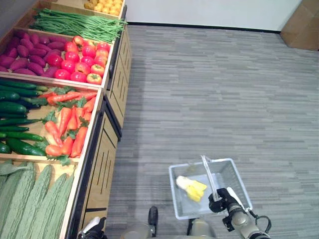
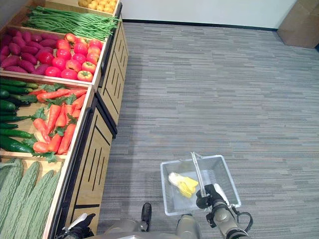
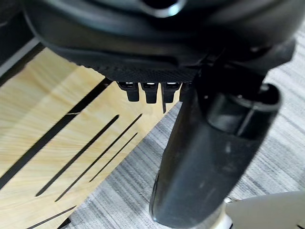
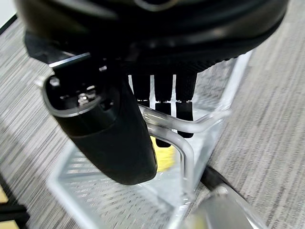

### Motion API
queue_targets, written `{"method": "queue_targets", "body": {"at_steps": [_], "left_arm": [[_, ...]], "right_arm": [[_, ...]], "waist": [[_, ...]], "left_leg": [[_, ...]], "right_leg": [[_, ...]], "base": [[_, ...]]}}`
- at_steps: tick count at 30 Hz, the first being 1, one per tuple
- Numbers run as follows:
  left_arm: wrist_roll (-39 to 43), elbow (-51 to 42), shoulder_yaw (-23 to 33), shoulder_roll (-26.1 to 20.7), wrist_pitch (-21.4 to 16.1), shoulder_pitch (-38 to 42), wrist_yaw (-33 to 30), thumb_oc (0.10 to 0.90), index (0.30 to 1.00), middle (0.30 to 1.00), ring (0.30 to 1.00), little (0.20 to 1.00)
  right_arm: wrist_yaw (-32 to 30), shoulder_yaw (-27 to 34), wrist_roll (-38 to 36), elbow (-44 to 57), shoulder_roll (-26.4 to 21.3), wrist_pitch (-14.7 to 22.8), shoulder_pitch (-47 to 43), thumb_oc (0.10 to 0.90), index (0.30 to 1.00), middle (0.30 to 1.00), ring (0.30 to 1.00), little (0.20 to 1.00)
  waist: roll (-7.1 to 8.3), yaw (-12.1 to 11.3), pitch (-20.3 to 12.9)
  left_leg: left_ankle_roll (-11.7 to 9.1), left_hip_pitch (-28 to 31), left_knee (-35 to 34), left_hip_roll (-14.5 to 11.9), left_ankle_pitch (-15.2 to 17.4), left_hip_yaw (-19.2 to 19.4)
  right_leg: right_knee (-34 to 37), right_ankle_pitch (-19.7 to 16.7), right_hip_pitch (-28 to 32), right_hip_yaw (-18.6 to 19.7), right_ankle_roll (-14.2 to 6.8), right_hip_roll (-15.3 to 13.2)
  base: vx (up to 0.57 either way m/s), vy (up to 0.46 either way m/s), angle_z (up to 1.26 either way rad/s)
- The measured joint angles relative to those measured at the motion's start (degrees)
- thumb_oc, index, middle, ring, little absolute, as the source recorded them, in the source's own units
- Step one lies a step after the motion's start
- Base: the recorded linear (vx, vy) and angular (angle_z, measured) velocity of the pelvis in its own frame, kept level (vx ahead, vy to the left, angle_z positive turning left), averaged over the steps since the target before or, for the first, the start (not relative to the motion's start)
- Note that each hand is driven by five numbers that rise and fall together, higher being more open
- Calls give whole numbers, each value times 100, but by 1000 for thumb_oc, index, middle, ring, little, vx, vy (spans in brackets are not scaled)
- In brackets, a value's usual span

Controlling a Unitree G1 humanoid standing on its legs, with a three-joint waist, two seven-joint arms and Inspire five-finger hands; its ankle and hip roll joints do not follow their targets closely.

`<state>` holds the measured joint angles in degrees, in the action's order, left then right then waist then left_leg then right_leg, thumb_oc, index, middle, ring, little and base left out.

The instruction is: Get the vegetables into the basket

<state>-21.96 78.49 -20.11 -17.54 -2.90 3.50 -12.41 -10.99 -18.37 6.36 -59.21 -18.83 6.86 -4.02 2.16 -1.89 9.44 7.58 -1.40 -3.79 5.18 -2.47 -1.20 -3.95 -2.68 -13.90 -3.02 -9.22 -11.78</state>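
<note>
A clear plastic basket (image 1: 199,167) hangs over the grey floor in front of me. My right hand (image 1: 223,200) is shut on its clear handle (image 4: 186,138), with the fingers (image 4: 162,102) curled over the bar. A yellow vegetable (image 1: 192,188) lies inside on the basket's bottom. My left hand (image 1: 93,227) is low beside the front of the wooden stand (image 3: 57,143), its fingers (image 3: 145,90) straight and holding nothing. Carrots (image 1: 67,124) and cucumbers (image 1: 15,124) fill the bin just up-left of that hand.
The stand runs along my left, holding ridged green gourds (image 1: 30,199), tomatoes (image 1: 84,59), purple sweet potatoes (image 1: 27,55), green beans (image 1: 75,22) and yellow fruit (image 1: 104,6). A cardboard box (image 1: 301,25) sits at the far right wall. Grey carpet spreads to the right.
</note>
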Motion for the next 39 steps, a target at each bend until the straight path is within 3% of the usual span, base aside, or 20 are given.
{"method": "queue_targets", "body": {"at_steps": [3, 5, 6, 7, 9, 14, 18, 22, 24, 27, 29, 30, 32, 34, 37, 38, 39], "left_arm": [[7, -62, 21, -3, 7, 73, -19, 900, 1000, 1000, 1000, 1000], [28, -96, 57, 19, 3, 75, -23, 900, 1000, 1000, 1000, 1000], [36, -113, 52, 13, 5, 34, -23, 900, 1000, 1000, 1000, 1000], [38, -135, 54, 104, 5, 18, -40, 900, 1000, 1000, 1000, 1000], [42, -280, 67, 149, -66, -70, -45, 900, 1000, 1000, 1000, 1000], [54, -338, 104, 209, -129, -13, -114, 900, 1000, 1000, 1000, 1000], [58, -327, 183, 212, -125, 5, -142, 900, 1000, 1000, 1000, 1000], [59, -220, 227, 231, -111, 15, -152, 900, 1000, 1000, 1000, 1000], [58, -141, 231, 249, -102, 6, -150, 900, 1000, 1000, 1000, 1000], [53, -157, 225, 273, -101, 2, -150, 900, 1000, 1000, 1000, 1000], [45, -171, 212, 300, -93, -45, -147, 900, 1000, 1000, 1000, 1000], [37, -220, 212, 297, -57, -160, -145, 900, 1000, 1000, 1000, 1000], [-54, -132, 151, 303, -36, -262, -140, 900, 1000, 1000, 1000, 1000], [-88, -43, 159, 354, -7, -389, -100, 900, 1000, 1000, 1000, 1000], [-234, -6, 171, 416, 47, -564, -22, 900, 1000, 1000, 1000, 1000], [-236, -71, 180, 407, 18, -401, -35, 900, 1000, 1000, 1000, 1000], [-236, -88, 179, 404, 14, -353, -36, 900, 1000, 1000, 1000, 1000]], "right_arm": [[-5, 3, 3, 157, 15, 58, -84, 400, 300, 300, 300, 300], [-1, 3, 5, 158, 41, 60, -57, 400, 300, 300, 300, 300], [1, 4, 5, 131, 95, 76, 4, 400, 300, 300, 300, 300], [9, 4, 6, 53, 60, 58, -20, 400, 300, 300, 300, 300], [68, 2, 9, 9, 54, 32, -82, 400, 300, 300, 300, 300], [92, 6, 13, 39, -198, 37, 4, 400, 300, 300, 300, 300], [70, 14, 50, 9, -472, 6, 21, 400, 300, 300, 300, 300], [58, 14, 85, 3, -642, 3, 79, 400, 300, 300, 300, 300], [50, 6, 204, 11, -690, 0, 113, 400, 300, 300, 300, 300], [19, 11, 232, 11, -748, -12, 207, 400, 300, 300, 300, 300], [3, 11, 268, 17, -803, -43, 217, 400, 300, 300, 300, 300], [-1, 2, 284, 18, -771, -39, 173, 400, 300, 300, 300, 300], [-42, -20, 316, 2, -744, -66, 67, 400, 300, 300, 300, 300], [-31, -68, 439, -122, -613, -94, -14, 400, 300, 300, 300, 300], [-33, -33, 504, -69, -524, 34, 272, 400, 300, 300, 300, 300], [-22, 12, 505, -199, -428, 1, 378, 400, 300, 300, 300, 300], [-22, 16, 505, -220, -399, -3, 380, 400, 300, 300, 300, 300]], "waist": [[99, 50, 58], [126, 88, 48], [197, 110, 8], [52, 103, -8], [-48, 82, -51], [-27, 138, -138], [-67, 153, -166], [-79, 151, -171], [-100, 132, -167], [-51, 106, -131], [-60, 9, -66], [-117, -56, -25], [-212, -166, 107], [-226, -276, 126], [-204, -260, -15], [-99, -212, -124], [-100, -189, -131]], "left_leg": [[-192, 284, 1, -51, 239, -125], [-347, 424, 10, -116, 375, -287], [-526, 572, 27, -156, 494, -449], [-642, 606, 90, -369, 540, -472], [-787, 603, 292, -687, 577, -418], [-1029, 546, 788, -1117, 559, -740], [-1291, 438, 972, -1250, 401, -858], [-1445, 59, 1643, -1221, 331, -1013], [-1607, -263, 2051, -1245, 189, -840], [-1635, -433, 1714, -1294, 260, -377], [-1607, -569, 489, -1167, 172, -155], [-1512, -755, 356, -1166, -11, -111], [-1582, -1221, -37, -1199, -455, 25], [-1532, -1292, -142, -1209, -631, 18], [-1145, -1073, 303, -1068, -704, 151], [-771, -786, -35, -718, -682, 406], [-737, -714, -95, -657, -685, 416]], "right_leg": [[500, -617, -129, 125, 23, 61], [520, -733, -86, 118, 36, 106], [533, -941, 106, 61, 256, 133], [514, -885, 199, -78, 377, 321], [523, -775, 333, -229, 603, 640], [446, -369, 668, -571, 880, 1021], [388, -184, 672, -662, 1019, 1180], [322, -61, 667, -750, 1039, 1196], [407, -4, 748, -882, 1182, 1201], [716, 41, 949, -1079, 1337, 1145], [889, 8, 1017, -1077, 1289, 1156], [886, -13, 1048, -1089, 1253, 1228], [893, 88, 1125, -1020, 1265, 1315], [891, 206, 1347, -775, 1160, 1412], [844, 489, 1836, -528, 954, 1235], [304, 755, 1701, -471, 679, 800], [120, 768, 1648, -473, 668, 726]], "base": [[282, -192, 24], [239, -200, 47], [162, -165, 52], [307, -329, 43], [261, -305, 9], [156, -250, 21], [94, -188, 10], [63, -105, 13], [61, -59, 30], [115, -28, 59], [103, 37, 35], [239, 102, -12], [400, 214, -22], [367, 261, -67], [300, 382, -68], [275, 488, 0], [251, 494, -18]]}}
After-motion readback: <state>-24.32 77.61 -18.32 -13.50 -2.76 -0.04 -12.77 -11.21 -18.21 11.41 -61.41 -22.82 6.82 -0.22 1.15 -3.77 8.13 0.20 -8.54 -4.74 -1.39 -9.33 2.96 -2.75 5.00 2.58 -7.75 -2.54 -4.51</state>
